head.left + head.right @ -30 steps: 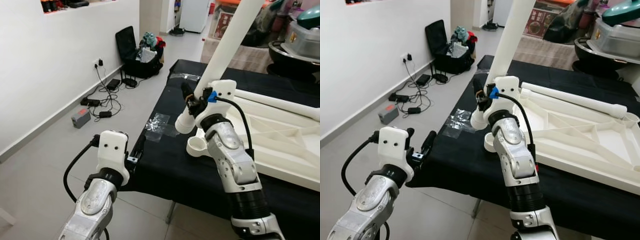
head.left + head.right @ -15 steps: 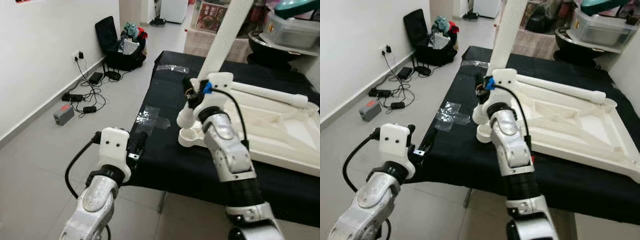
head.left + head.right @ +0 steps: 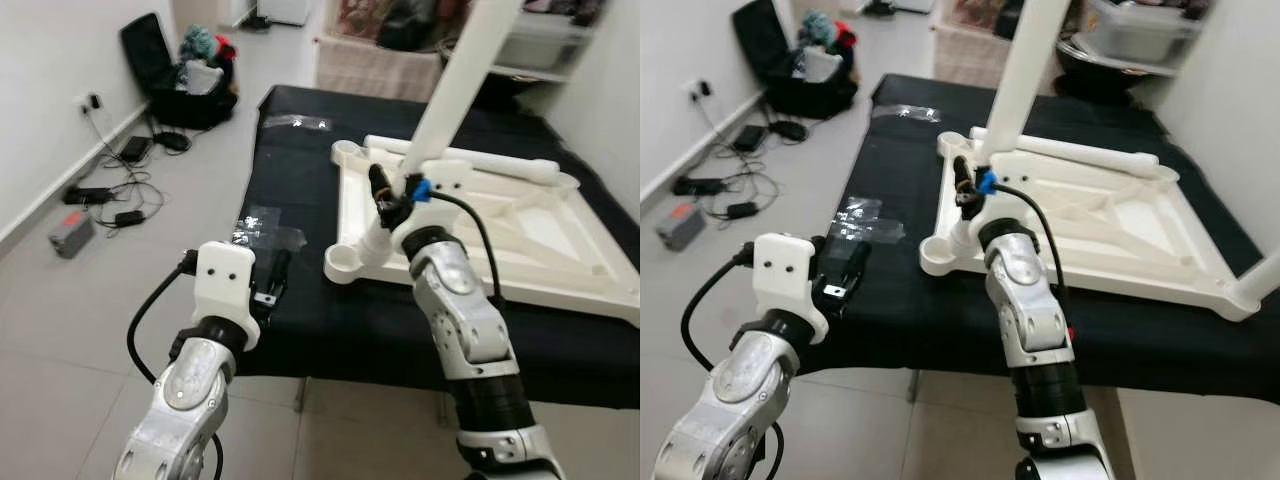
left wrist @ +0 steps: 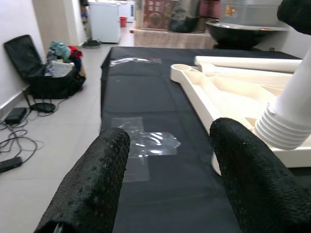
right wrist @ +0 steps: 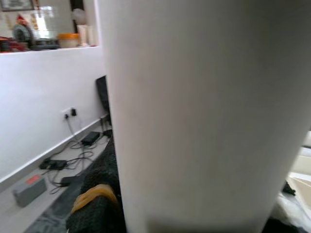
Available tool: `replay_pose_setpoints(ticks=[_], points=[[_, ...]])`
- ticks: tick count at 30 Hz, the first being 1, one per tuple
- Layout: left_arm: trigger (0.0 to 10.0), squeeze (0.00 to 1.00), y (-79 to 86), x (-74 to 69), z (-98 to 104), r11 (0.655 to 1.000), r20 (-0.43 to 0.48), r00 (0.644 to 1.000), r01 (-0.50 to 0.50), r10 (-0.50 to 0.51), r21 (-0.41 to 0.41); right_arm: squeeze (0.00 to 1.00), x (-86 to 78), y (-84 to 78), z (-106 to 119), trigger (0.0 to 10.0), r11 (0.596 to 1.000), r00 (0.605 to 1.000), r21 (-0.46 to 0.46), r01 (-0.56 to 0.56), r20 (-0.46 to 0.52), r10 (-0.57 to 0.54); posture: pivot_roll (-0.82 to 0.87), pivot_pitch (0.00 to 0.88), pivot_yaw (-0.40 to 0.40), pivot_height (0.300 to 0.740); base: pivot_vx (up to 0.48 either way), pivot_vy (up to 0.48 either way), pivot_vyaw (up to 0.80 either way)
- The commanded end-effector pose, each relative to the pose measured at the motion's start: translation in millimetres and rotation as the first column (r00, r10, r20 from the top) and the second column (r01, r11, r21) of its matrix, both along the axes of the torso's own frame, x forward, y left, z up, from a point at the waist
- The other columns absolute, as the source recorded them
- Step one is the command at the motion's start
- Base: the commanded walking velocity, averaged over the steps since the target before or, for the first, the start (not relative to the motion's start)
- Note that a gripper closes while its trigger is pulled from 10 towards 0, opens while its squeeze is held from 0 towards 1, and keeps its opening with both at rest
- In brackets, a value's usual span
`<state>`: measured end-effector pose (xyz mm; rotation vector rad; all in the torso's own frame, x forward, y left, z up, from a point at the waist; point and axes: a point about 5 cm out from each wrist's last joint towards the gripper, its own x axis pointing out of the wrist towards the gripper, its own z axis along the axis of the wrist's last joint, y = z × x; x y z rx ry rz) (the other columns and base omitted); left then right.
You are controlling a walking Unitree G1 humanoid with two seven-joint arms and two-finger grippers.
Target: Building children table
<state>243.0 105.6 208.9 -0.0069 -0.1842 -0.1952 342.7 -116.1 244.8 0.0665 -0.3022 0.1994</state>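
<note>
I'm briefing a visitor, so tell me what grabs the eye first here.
A long white table leg rises steeply from the right gripper, its ribbed lower end near the corner socket of the upturned white tabletop on the black-covered table. The left gripper hovers open at the table's near left edge.

White table leg (image 3: 462, 82), plain, with a ribbed end. Cream-white tabletop frame (image 3: 1110, 225), also plain. Second white leg (image 3: 490, 165) lying on the frame. Table (image 3: 300, 210) covered in plain black cloth. Clear, glinting plastic wrap (image 3: 262, 226) on the cloth. Right pincer (image 3: 385, 200): black fingers, blue clip at the wrist, silver arm. Left pincer (image 4: 170, 189): black fingers (image 4: 92, 184) with pebbled texture, white wrist housing. Floor (image 3: 70, 330) pale grey tile. Black suitcase (image 3: 150, 50) holding teal and red items. Grey box (image 3: 68, 232) with red marking on the floor.
</note>
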Motion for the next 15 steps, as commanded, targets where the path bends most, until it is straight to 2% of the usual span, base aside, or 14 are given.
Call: replay_pose_setpoints(ticks=[1,3,6,7,9,11,15], points=[[10.0,0.0,0.3,0.9,-0.4,1.0,-0.009,1.0,-0.002,0.002,0.006,0.0,-0.2,5.6,9.6,10.0,0.998,0.998,0.031,-0.05,0.041,0.048,0.07,0.119,-0.113,0.74,0.0,0.0,0.0],[10.0,0.0,0.2,1.1,1.1,1.0,-0.005,1.0,0.002,-0.002,0.003,0.0,6.5,19.7,12.8,10.0,0.988,0.988,0.028,-0.149,0.041,0.147,0.06,0.117,-0.112,0.74,0.0,0.0,0.0],[10.0,0.0,-0.4,1.0,1.1,1.0,-0.005,1.0,0.006,-0.006,0.0,0.0,9.0,23.9,13.2,10.0,0.985,0.985,0.02,-0.172,0.037,0.171,0.06,0.117,-0.112,0.74,0.0,0.0,0.0],[10.0,0.0,-1.7,-0.1,1.3,1.0,-0.003,1.0,0.011,-0.011,-0.006,0.0,14.4,25.2,15.3,10.0,0.984,0.984,0.01,-0.176,0.04,0.176,0.08,0.118,-0.119,0.74,0.0,0.0,0.0],[10.0,0.0,-2.3,-0.9,1.4,1.0,-0.001,1.0,0.01,-0.01,-0.01,0.0,18.7,23.5,17.8,10.0,0.987,0.986,0.008,-0.163,0.046,0.162,0.08,0.118,-0.119,0.74,0.0,0.0,0.0],[10.0,0.0,-2.3,-2.2,2.9,1.0,0.005,1.0,0.008,-0.008,-0.001,0.0,24.3,14.9,25.4,10.0,0.993,0.991,0.023,-0.117,0.067,0.116,0.08,0.123,-0.126,0.74,0.0,0.0,0.0],[10.0,0.0,1.5,-0.5,6.5,1.0,0.022,1.0,-0.012,0.012,0.011,0.0,24.7,7.5,30.8,10.0,0.997,0.994,0.035,-0.073,0.085,0.07,0.07,0.131,-0.122,0.74,0.0,0.0,0.0]])
